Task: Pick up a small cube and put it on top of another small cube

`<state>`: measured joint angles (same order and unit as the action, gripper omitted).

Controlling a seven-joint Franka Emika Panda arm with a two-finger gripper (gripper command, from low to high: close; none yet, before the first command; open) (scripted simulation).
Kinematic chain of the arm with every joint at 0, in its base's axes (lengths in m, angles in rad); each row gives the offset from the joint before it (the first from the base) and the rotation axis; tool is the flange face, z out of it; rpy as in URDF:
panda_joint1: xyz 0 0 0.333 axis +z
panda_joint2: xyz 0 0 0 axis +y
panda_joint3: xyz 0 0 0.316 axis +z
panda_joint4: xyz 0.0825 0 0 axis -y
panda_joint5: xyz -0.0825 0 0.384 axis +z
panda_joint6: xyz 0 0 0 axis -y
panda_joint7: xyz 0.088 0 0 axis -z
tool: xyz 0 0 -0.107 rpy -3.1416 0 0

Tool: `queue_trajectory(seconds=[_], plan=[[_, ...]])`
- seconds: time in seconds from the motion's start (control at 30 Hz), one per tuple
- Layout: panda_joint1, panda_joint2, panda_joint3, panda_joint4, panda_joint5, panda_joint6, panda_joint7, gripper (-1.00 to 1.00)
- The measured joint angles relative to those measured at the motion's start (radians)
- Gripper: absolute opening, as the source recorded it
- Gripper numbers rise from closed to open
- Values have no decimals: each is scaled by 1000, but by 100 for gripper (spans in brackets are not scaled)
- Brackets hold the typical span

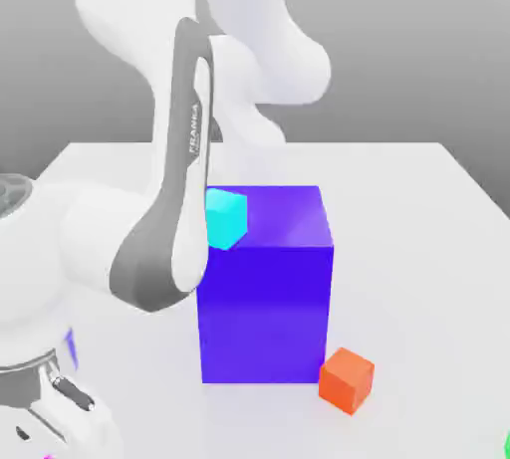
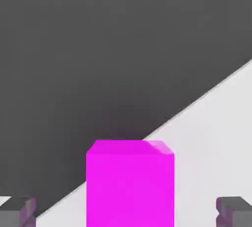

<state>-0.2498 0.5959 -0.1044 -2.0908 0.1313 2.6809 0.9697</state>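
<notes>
One magenta cube (image 2: pixel 130 186) lay between the gripper's (image 2: pixel 126 212) wide-open fingers, ungrasped; a cyan cube (image 1: pixel 226 219) sat on the blue-violet block (image 1: pixel 264 313).

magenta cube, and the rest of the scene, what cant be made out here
- Magenta cube, hand view: lower part cut off by the picture edge.
- Cyan cube, exterior view: left side hidden by the arm.
- Green thing, exterior view: mostly cut off by the right edge.

Large blue-violet block (image 1: pixel 265 313) on white bench (image 1: pixel 418 248). Bright cyan cube (image 1: pixel 226 219) at block's top, toward exterior view's left. Orange cube (image 1: pixel 347 380) beside block's near corner, exterior view's right.
</notes>
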Motion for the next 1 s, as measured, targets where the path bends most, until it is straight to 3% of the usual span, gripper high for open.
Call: queue_trajectory(seconds=[0.2, 0.37, 1.0], plan=[[-1, 13, 2, 3, 4, 10, -2, -100], [20, -115, -19, -27, -20, -89, 14, -100], [547, -149, 283, 20, -246, -177, 81, -100]])
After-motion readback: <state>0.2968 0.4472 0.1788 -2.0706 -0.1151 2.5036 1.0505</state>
